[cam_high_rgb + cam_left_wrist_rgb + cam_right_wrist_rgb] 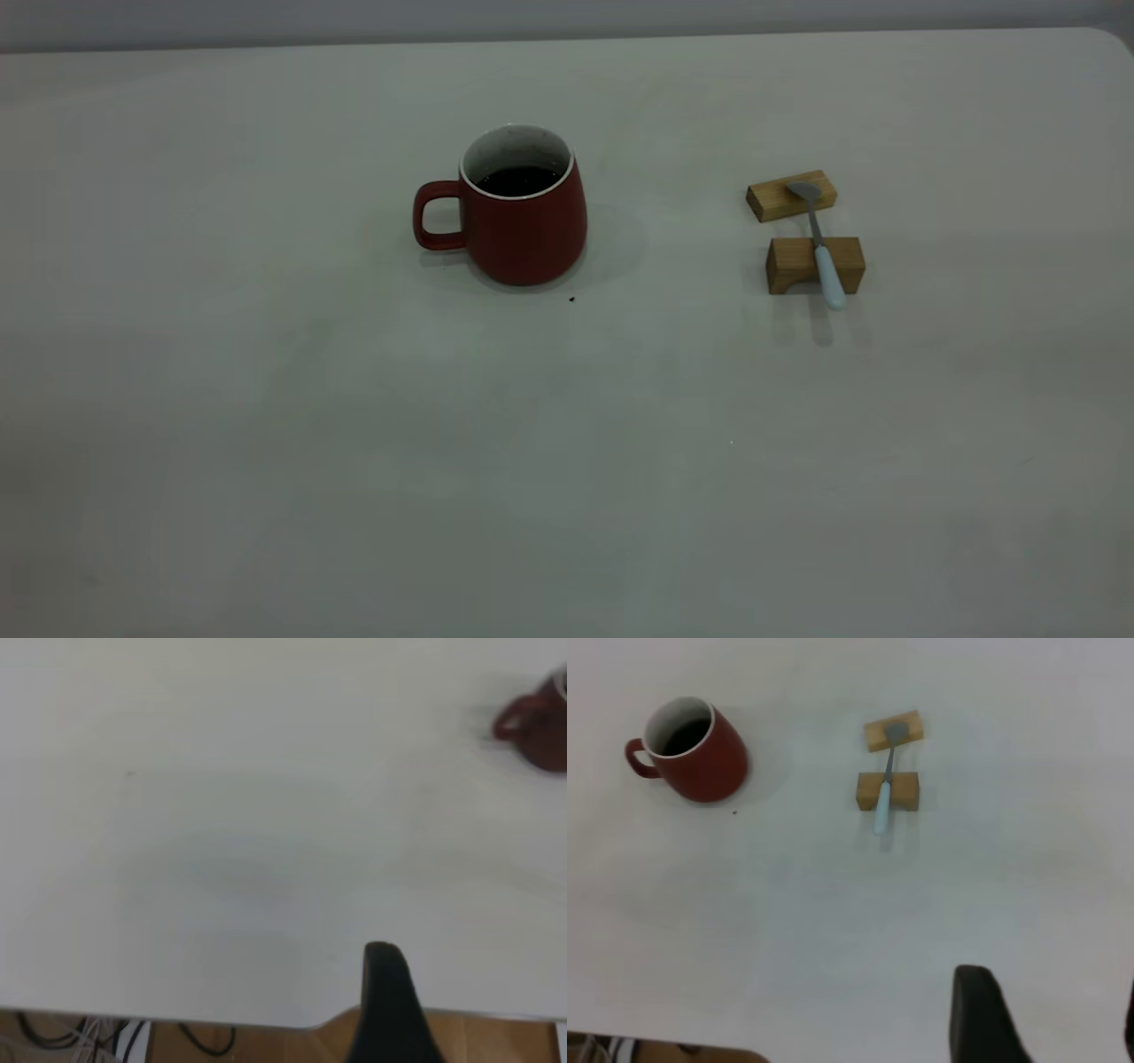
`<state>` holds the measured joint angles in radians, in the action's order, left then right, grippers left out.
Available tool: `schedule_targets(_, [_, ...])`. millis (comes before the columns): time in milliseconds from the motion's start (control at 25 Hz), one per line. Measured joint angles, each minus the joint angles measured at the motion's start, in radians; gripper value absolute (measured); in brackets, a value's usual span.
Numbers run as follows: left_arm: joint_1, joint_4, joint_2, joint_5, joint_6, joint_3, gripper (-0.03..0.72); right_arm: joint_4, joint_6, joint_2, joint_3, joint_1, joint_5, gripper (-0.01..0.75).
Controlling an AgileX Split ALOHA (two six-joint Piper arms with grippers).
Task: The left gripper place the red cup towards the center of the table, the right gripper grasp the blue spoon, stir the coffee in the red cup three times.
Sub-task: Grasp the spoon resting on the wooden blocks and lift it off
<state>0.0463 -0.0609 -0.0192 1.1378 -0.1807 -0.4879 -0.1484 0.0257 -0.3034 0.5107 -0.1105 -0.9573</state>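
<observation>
The red cup [524, 226] stands upright near the middle of the table [354, 443], handle toward the left, with dark coffee [518, 181] inside. To its right, the blue spoon [824, 259] lies across two wooden blocks, its grey bowl on the far one. Neither gripper shows in the exterior view. In the right wrist view my right gripper [1054, 1005] hovers open and empty, well short of the spoon [883, 802] and the cup [700, 757]. My left gripper [474, 988] shows one finger [383, 992] with nothing by it, over the table edge far from the cup [536, 726].
Two tan wooden blocks [791, 195] [815, 264] hold the spoon off the table. A small dark speck [571, 299] lies just in front of the cup. Wide bare tabletop lies in front of and left of the cup. Cables and floor show past the table edge [177, 1019].
</observation>
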Motion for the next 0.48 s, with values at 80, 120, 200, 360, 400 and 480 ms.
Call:
schedule_targets(80, [-0.024, 0.0, 0.0, 0.0, 0.0, 0.0, 0.555, -0.02, -0.033, -0.131, 0.0, 0.0, 0.084, 0.463])
schedule_targets(120, [-0.027, 0.0, 0.0, 0.0, 0.0, 0.0, 0.555, -0.034, -0.054, -0.189, 0.0, 0.0, 0.119, 0.468])
schedule_targets(200, [-0.027, 0.0, 0.0, 0.0, 0.0, 0.0, 0.555, -0.078, -0.1, -0.33, 0.0, 0.0, 0.2, 0.473])
schedule_targets(360, [-0.028, 0.0, 0.0, 0.0, 0.0, 0.0, 0.555, -0.209, -0.259, -0.607, 0.001, 0.0, 0.356, 0.474])
schedule_targets(400, [-0.028, 0.0, 0.0, 0.0, 0.0, 0.0, 0.555, -0.248, -0.317, -0.67, 0.003, 0.0, 0.385, 0.474])
schedule_targets(480, [-0.028, 0.0, 0.0, 0.0, 0.0, 0.0, 0.555, -0.349, -0.427, -0.819, 0.026, 0.0, 0.428, 0.475])
